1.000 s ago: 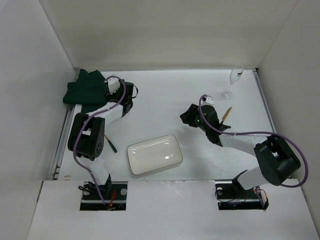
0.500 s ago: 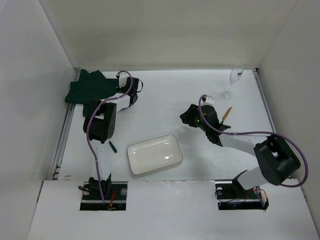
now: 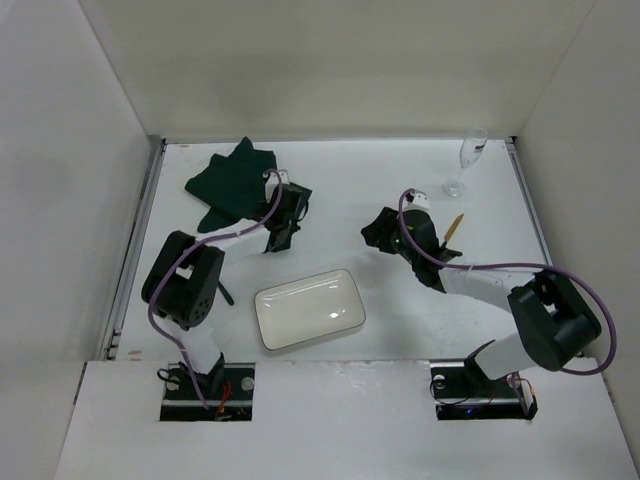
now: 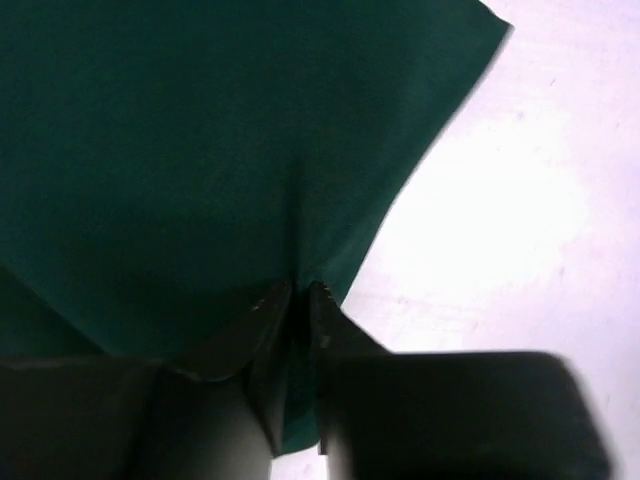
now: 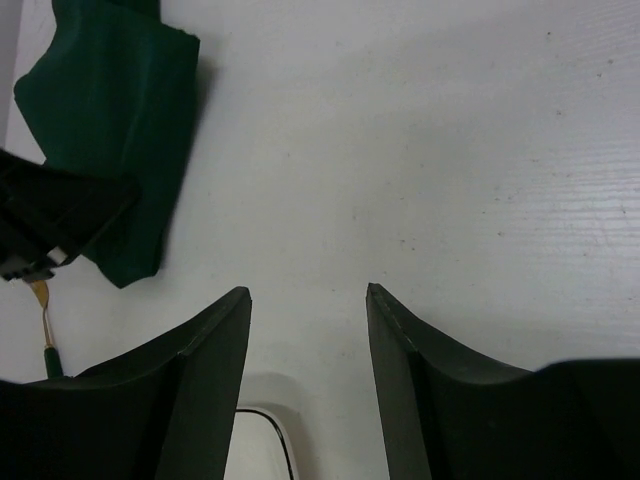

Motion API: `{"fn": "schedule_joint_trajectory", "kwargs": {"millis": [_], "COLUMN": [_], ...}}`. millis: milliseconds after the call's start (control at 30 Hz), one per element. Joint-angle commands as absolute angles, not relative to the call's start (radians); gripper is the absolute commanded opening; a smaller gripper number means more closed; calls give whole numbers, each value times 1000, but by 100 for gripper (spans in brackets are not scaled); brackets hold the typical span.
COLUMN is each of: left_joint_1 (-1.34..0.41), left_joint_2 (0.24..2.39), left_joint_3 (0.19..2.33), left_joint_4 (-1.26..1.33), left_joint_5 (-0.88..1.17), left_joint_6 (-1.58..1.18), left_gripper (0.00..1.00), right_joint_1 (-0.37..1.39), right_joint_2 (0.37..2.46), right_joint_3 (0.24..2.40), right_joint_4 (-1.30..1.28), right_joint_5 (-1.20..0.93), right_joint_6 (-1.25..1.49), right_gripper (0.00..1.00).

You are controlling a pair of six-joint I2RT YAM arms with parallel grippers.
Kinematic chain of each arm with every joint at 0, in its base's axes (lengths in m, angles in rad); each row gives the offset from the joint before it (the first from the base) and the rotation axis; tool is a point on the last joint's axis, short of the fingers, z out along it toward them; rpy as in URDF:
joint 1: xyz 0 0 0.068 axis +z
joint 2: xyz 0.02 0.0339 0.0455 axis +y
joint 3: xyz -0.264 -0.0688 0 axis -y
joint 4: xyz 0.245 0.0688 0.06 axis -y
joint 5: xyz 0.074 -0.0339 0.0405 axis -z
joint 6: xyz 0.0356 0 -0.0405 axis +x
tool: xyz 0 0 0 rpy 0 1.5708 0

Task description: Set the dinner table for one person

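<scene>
the left tool (image 4: 296,292) pinches the cloth (image 4: 200,150), and the right tool (image 5: 308,298) hangs open over the table (image 5: 470,140).

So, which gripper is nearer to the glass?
Right. The right gripper is open, closer to the robot than the glass and to its left, not touching it. The left gripper is much farther left, shut on the green cloth.

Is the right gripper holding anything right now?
No, the right gripper stands open in its wrist view, with only the white dinner table and the rim of a white dish showing between its two fingers.
</scene>
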State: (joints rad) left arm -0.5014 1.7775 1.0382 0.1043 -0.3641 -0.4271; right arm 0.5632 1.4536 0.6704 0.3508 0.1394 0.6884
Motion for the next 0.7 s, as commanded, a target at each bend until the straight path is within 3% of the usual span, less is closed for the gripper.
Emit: {"fn": "schedule_joint_trajectory", "kwargs": {"millis": [0, 67, 167, 667], "left_joint_1": [-485, -510, -562, -602], "left_joint_2": [1637, 1611, 1632, 2011], "left_joint_3": [1003, 1035, 1118, 1411], "left_joint_4": [113, 112, 121, 71], "left_joint_5": [-357, -360, -364, -514], "left_joint_6": [-450, -430, -361, -60], "left_gripper": [23, 32, 38, 41], "right_joint_1": [558, 556, 551, 510], "right_joint_2": [1442, 1451, 1442, 1365], "right_joint_3": [676, 678, 675, 627], "right_joint_4": [405, 407, 400, 420], "right_joint_5": [153, 150, 146, 149], "right_joint_6": [686, 687, 696, 729], "right_gripper": [57, 57, 58, 58]}}
